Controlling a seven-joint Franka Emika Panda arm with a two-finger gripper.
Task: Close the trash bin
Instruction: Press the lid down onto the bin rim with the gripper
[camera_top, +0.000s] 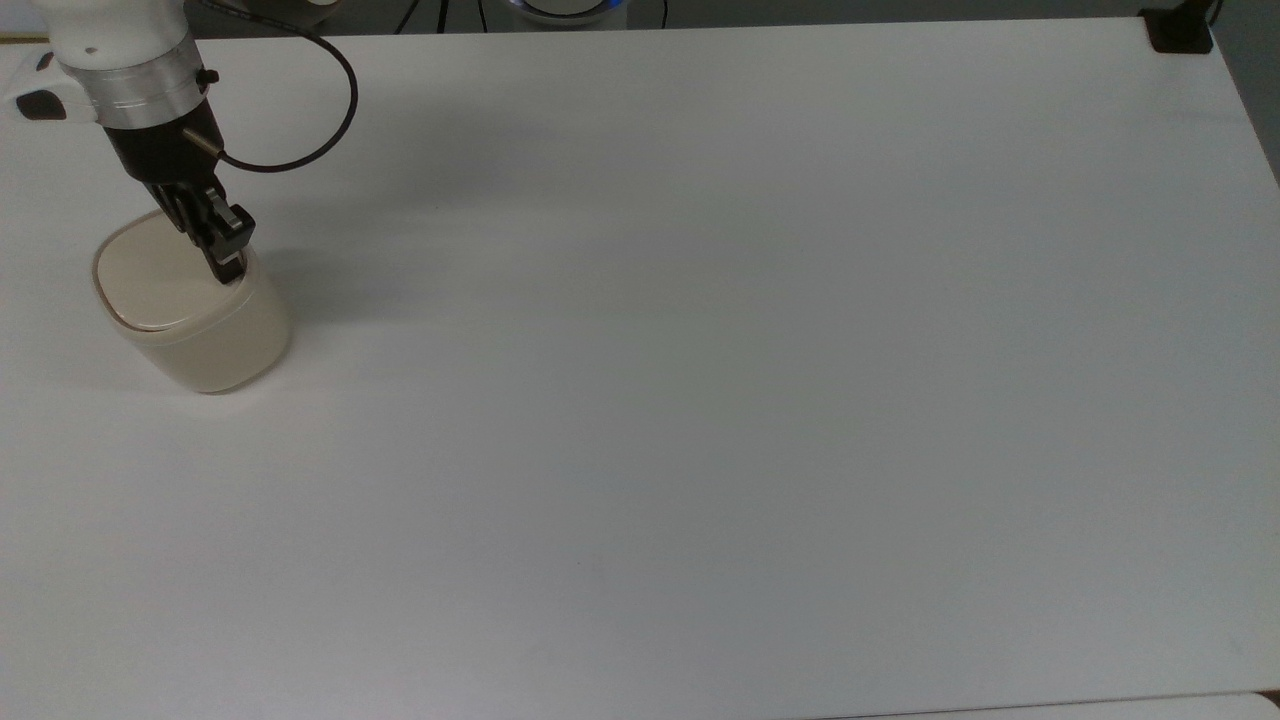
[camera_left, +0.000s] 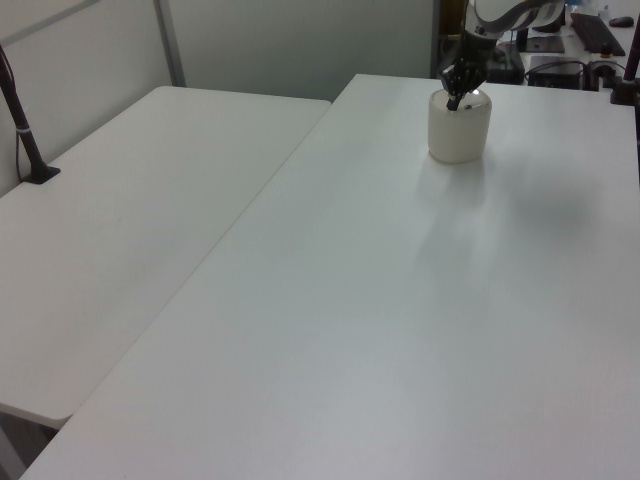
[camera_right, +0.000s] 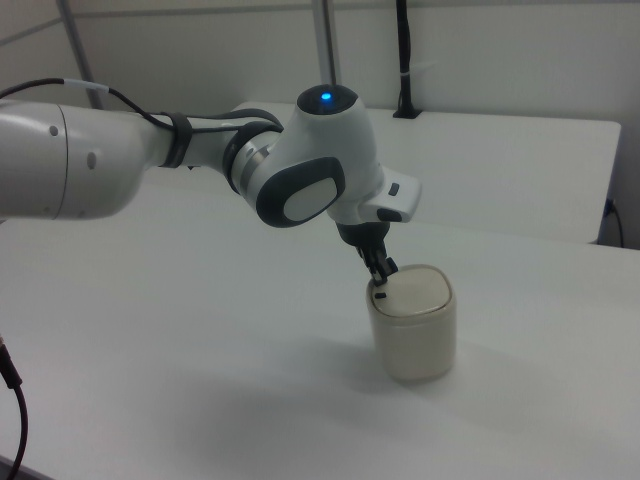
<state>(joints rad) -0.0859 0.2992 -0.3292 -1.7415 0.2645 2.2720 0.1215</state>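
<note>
The bin (camera_top: 195, 310) (camera_left: 459, 125) (camera_right: 412, 322) stands upright on the white table (camera_top: 700, 400) (camera_left: 400, 300) (camera_right: 200, 380), its long axis vertical, near the top view's upper left corner and well apart from the table's other edges. Its lid (camera_top: 160, 278) (camera_right: 412, 292) lies flat across the rim, facing straight up, with no gap visible between lid and body. The jaws (camera_top: 228, 268) (camera_left: 455, 100) (camera_right: 379, 283) point down at a slant from the arm (camera_top: 120, 60) (camera_right: 200, 170) and their tip rests on the lid's edge, at the top view's right side of the lid and the right view's left side. The two fingers sit pressed close together, clenched with nothing between them. A black cable (camera_top: 330, 120) loops from the wrist over the table behind the bin. In the left view a second white table (camera_left: 120, 220) adjoins on the left view's left.
</note>
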